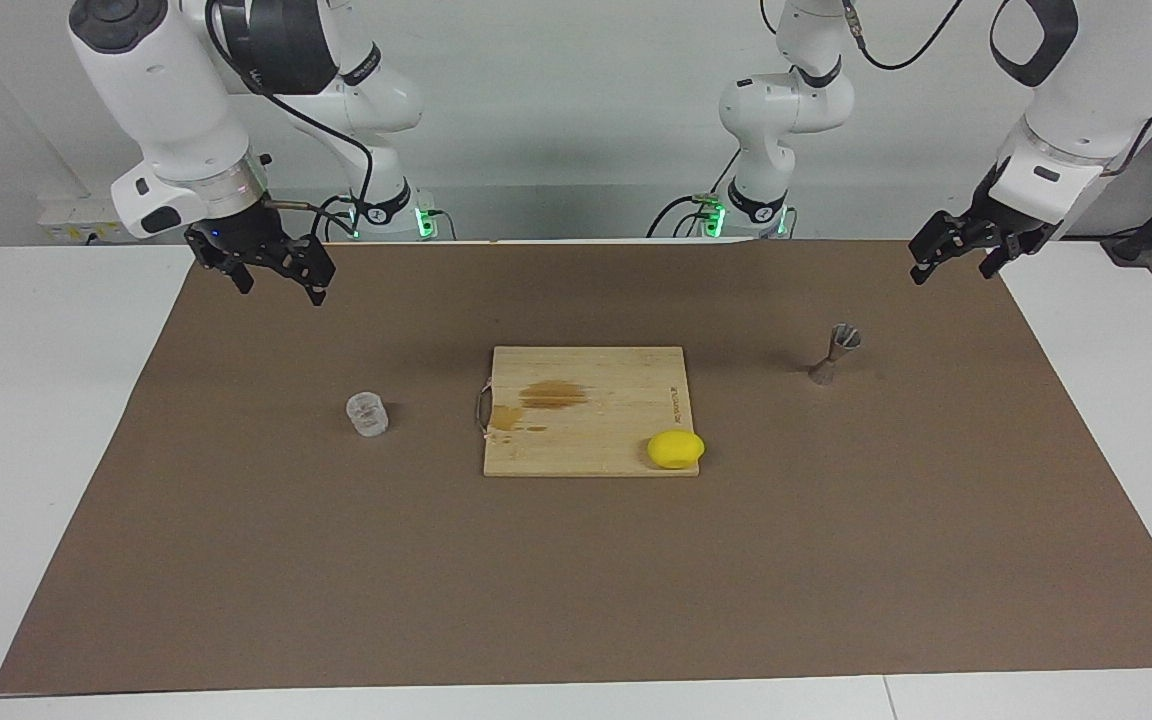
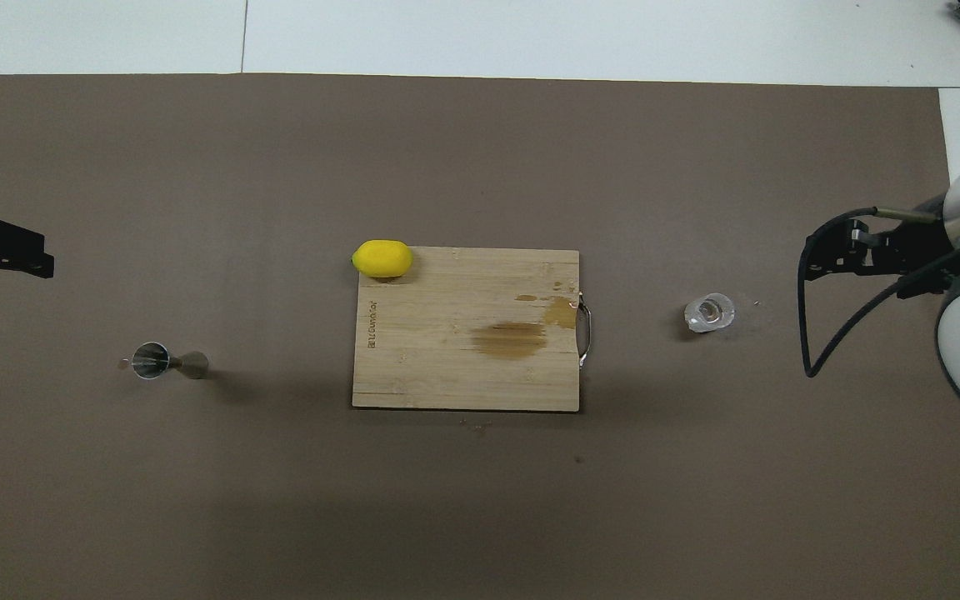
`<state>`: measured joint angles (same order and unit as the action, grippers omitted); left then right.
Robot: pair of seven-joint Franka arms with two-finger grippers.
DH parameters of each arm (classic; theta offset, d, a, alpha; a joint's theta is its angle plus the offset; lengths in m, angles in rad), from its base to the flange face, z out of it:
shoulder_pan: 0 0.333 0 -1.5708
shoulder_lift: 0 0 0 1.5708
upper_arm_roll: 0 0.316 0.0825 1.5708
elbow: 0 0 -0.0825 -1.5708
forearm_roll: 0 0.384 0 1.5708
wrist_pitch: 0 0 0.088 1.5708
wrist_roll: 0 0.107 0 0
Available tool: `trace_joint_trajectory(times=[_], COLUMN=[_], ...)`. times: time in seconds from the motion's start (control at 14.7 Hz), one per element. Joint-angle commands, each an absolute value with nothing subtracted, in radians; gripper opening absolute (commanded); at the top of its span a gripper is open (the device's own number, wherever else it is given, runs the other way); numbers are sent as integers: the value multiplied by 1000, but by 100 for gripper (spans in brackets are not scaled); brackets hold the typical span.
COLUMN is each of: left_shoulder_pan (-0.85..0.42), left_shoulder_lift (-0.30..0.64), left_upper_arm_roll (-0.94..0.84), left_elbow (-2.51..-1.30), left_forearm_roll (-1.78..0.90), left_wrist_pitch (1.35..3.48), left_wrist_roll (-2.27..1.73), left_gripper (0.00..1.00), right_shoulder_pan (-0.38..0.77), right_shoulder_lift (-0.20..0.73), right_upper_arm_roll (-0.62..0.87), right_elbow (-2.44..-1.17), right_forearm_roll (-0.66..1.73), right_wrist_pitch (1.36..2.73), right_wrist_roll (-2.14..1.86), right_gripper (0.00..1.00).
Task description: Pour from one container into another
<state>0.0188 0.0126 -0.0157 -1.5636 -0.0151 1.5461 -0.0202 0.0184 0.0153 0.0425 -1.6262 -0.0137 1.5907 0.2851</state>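
The small clear cup (image 1: 367, 413) stands on the brown mat, beside the cutting board toward the right arm's end; it also shows in the overhead view (image 2: 709, 312). The grey metal jigger (image 1: 834, 355) stands on the mat toward the left arm's end, also seen in the overhead view (image 2: 165, 362). My right gripper (image 1: 281, 293) (image 2: 830, 258) hangs open and empty in the air over the mat's edge at the right arm's end, apart from the cup. My left gripper (image 1: 952, 275) (image 2: 5, 254) hangs open and empty over the mat's edge at the left arm's end, apart from the jigger.
A wooden cutting board (image 1: 586, 440) with a brown wet stain lies in the middle of the mat (image 2: 463, 375). A yellow lemon (image 1: 676, 449) rests at the board's corner farther from the robots, toward the left arm's end (image 2: 382, 258). White table surrounds the mat.
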Motion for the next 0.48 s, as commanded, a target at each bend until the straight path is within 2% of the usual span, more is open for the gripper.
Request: trace_joint_trajectory(times=[0.0, 0.41], left_shoulder_pan=[6, 6], left_shoulder_lift=[-6, -6], left_upper_arm_roll=[-9, -9], left_elbow=[-1585, -1585], left_forearm_roll=[6, 6], left_wrist_pitch=[1554, 1563], left_wrist_roll=[-28, -26], left_gripper=[100, 100], right_shoulder_pan=[3, 5], right_shoulder_lift=[-8, -8], right_upper_arm_roll=[46, 46], right_elbow=[-1655, -1655], right_forearm_roll=[9, 9], right_wrist_pitch=[1606, 1608], right_wrist_roll=[261, 261], right_gripper=[99, 99])
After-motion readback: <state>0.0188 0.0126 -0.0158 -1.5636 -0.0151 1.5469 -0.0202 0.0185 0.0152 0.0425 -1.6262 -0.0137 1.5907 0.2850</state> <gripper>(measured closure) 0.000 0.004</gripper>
